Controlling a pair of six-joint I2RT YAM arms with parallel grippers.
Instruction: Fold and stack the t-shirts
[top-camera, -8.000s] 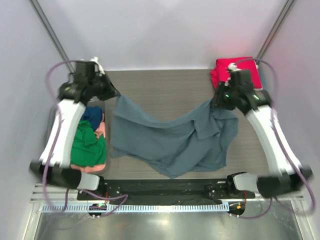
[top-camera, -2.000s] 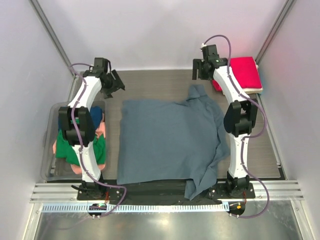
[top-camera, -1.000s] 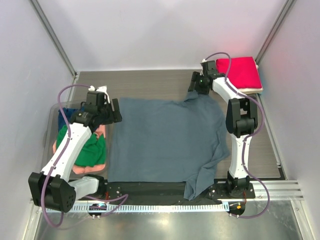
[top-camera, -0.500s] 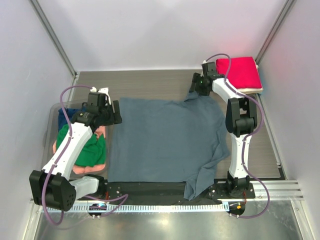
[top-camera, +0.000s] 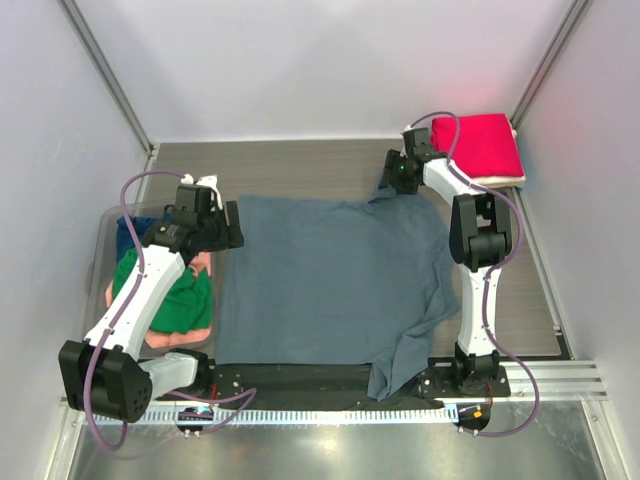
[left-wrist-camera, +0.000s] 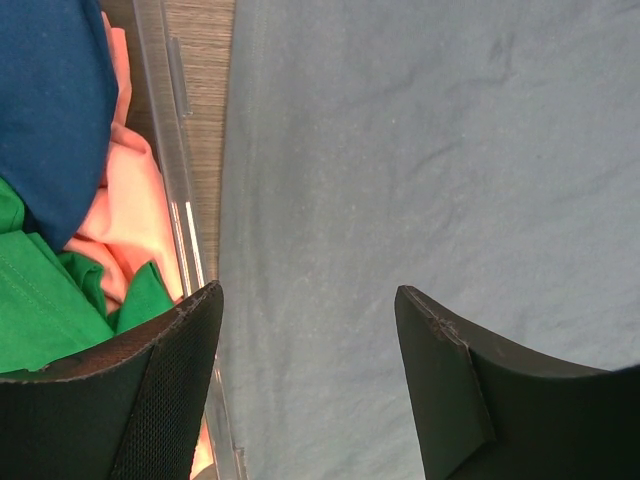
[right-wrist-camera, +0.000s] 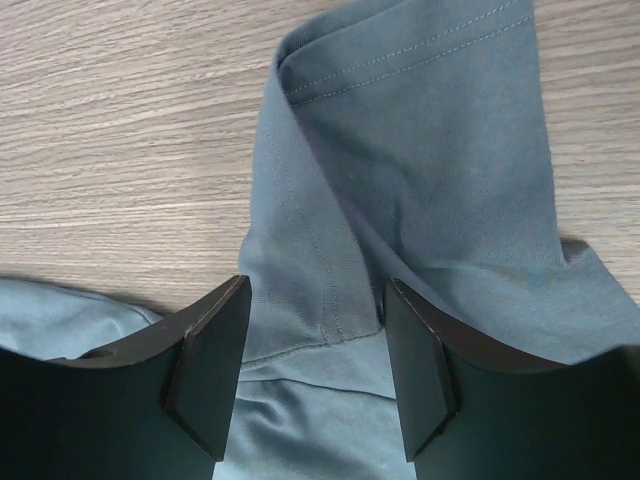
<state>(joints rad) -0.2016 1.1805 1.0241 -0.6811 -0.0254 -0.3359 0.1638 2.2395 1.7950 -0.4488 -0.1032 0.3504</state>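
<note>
My left claw (left-wrist-camera: 305, 300) is released: its two black fingers, the left one faced with a fine mesh-textured pad, stand wide apart with nothing clamped between them. Directly below and ahead of it lies the grey shirt (top-camera: 330, 280), a soft, matte slate-blue cloth spread nearly flat in a roughly square shape with only faint creases. I cannot tell whether the fingertips touch the cloth. The shirt's straight side edge runs in line with the inner side of the left finger, and a narrow strip of wood-grain table (right-wrist-camera: 120, 120) separates it from the bin (left-wrist-camera: 180, 220), a clear, glossy, thin-walled plastic box. Inside the bin, left of this claw, three crumpled shirts are heaped: the navy shirt (left-wrist-camera: 45, 100) farthest, the salmon shirt (left-wrist-camera: 130, 220) against the wall, the green shirt (left-wrist-camera: 40, 300) nearest, with a stitched hem showing. My right claw (right-wrist-camera: 315, 300) is also released, its fingers spread to either side of a seam in the grey shirt. Ahead of it the sleeve (right-wrist-camera: 420, 120) is folded back on itself, forming a rounded crease with double-stitched hems. Right of this claw, near the table's far corner, sits the red shirt (top-camera: 485, 145), folded into a neat rectangle. On the near right, the grey shirt's corner is doubled over and drapes off the table edge.
</note>
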